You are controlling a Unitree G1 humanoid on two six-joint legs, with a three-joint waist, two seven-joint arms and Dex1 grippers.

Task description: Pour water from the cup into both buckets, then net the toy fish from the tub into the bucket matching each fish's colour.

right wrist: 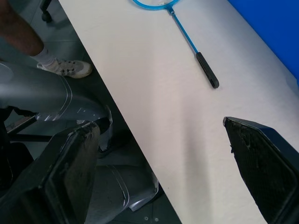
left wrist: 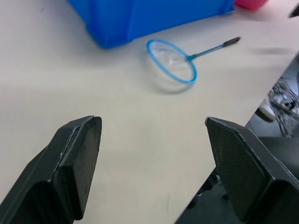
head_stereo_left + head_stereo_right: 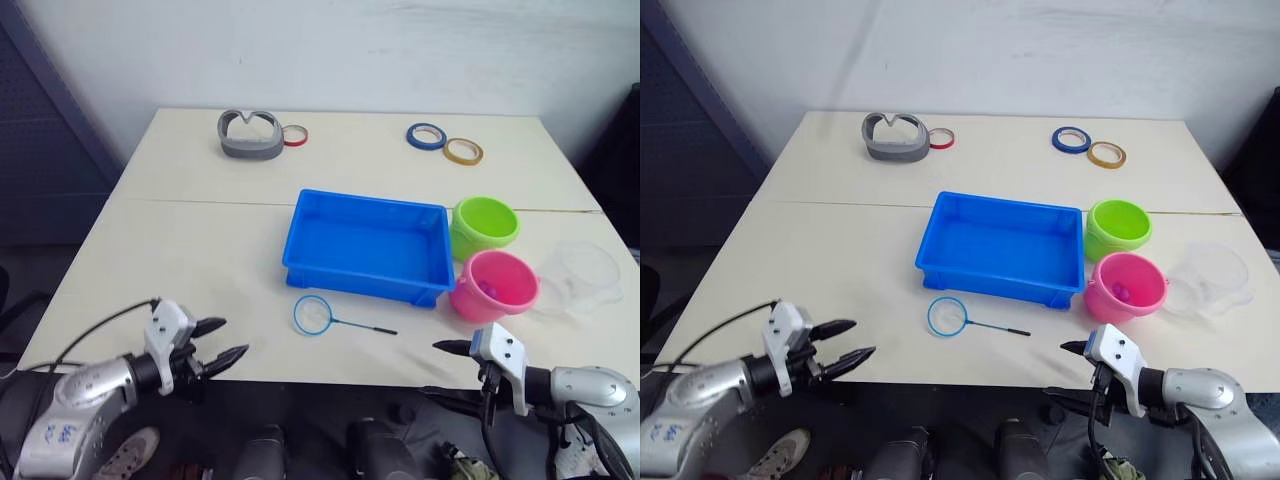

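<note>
Table (image 3: 200, 250), cream top, fills the middle of the frame. Tub (image 3: 365, 245) sits centre frame, long side across; nothing can be made out inside it.

Green bucket (image 3: 484, 226) stands just right of the tub, touching or nearly touching its right wall. Pink bucket (image 3: 492, 285) is just below it in the frame, beside the tub's lower right corner; a small dark pink speck shows inside, too small to tell what. The two buckets stand close together, possibly touching.

Cup (image 3: 583, 277) sits at the right edge of the frame, just right of the pink bucket, upright or slightly tilted, cannot tell which. Water level not readable.

Net (image 3: 313, 315) lies flat on the table just below the tub's lower left corner, hoop to the left, dark handle tip pointing right. Apart from the tub.

Left gripper (image 3: 225, 340) hovers at the lower left of the frame by the near table edge, jaws spread wide, holding nothing; in the left wrist view the net lies ahead of its fingers (image 2: 77, 163).

Right gripper (image 1: 173, 172) is at the lower right, below the pink bucket, jaws wide apart and empty.

Upper frame: grey object (image 3: 249, 134), red tape ring (image 3: 294, 135), blue tape ring (image 3: 426, 135), tan tape ring (image 3: 463, 151).

A shoe (image 1: 65, 68) shows on the floor in the right wrist view.
</note>
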